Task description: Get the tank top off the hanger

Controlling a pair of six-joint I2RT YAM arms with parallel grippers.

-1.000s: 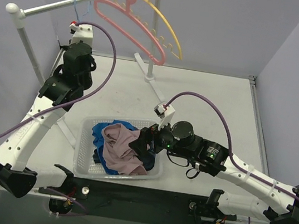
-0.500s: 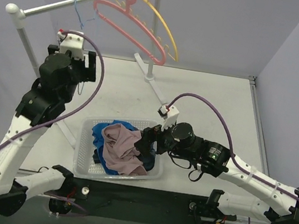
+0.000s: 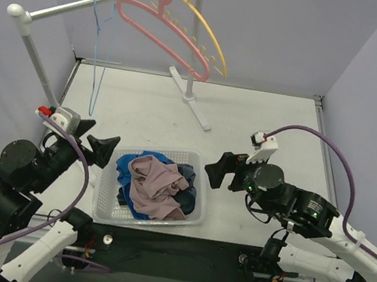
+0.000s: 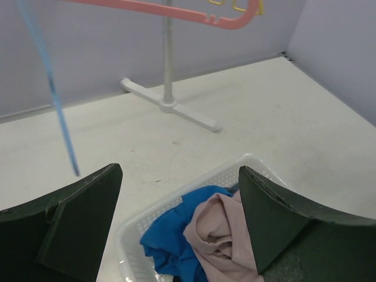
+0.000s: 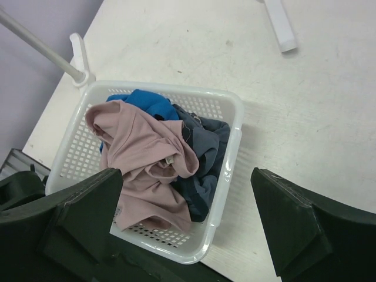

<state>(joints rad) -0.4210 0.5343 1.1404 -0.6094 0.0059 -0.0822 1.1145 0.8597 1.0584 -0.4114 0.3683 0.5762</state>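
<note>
Pale lilac walls close in a white desk (image 3: 262,124), with a clothes rail (image 3: 102,6) crossing its 11 o'clock corner. Compared with a second ago, both arms have pulled away. The left end effector (image 3: 103,135) has dropped from the rail to 9 o'clock of the basket (image 3: 104,206), and the right end effector (image 5: 187,173) has backed away from above the basket to its 3 o'clock side. Each has its fingers spread wide with nothing between them.

We count three hangers on the rail, all of them bare: one thin blue hanger (image 3: 99,64), one pink hanger (image 3: 168,39) and one yellow hanger (image 3: 208,34). We count three garments in the one basket: a mauve garment (image 3: 157,182) on top, a blue garment (image 3: 128,164) under it at 10 o'clock, and a dark grey garment (image 3: 188,183) at 3 o'clock.

We judge that the tank top is off its hanger and lying in the basket. It is most likely the mauve piece, though its crumpled shape does not let us confirm that. With nothing held and both arms retreating, the task looks essentially finished.
</note>
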